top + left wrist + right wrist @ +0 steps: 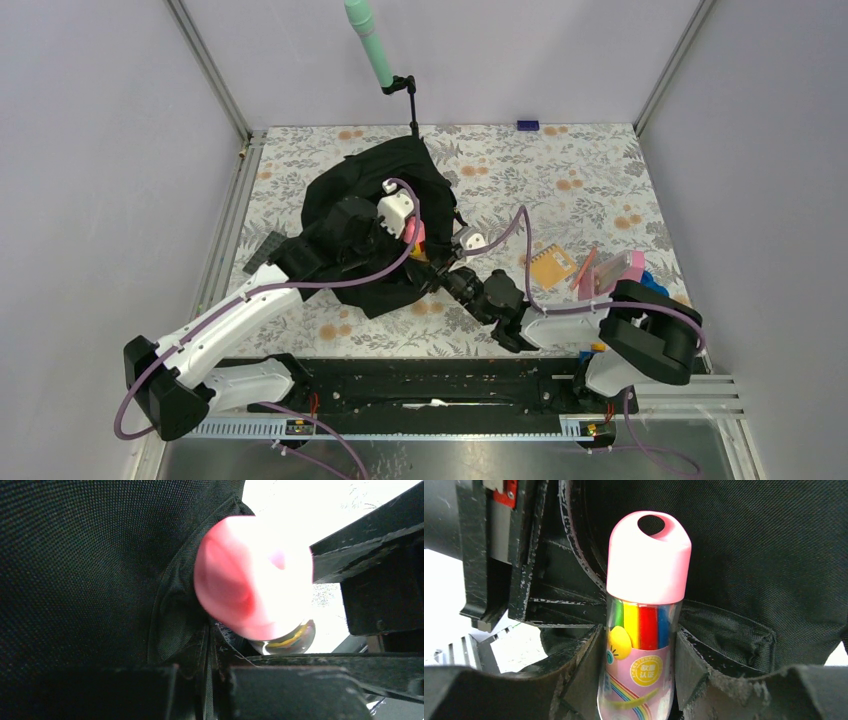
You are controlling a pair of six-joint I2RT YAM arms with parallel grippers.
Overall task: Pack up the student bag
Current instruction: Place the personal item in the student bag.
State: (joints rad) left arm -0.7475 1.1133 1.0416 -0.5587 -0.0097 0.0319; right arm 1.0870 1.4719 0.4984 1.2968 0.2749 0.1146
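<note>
Floral table (600, 170): L jaws pinch student bag (352, 188), R jaws grip pen-filled tube (644, 630).

Plain grey walls (90, 150) (metal-framed corners) enclose a floral-patterned tabletop (600, 170)

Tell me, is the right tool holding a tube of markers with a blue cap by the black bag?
Not quite. The cap is pink, not blue, as the right wrist view shows. The rest holds: the right tool is holding the tube of markers by the black bag.
</note>
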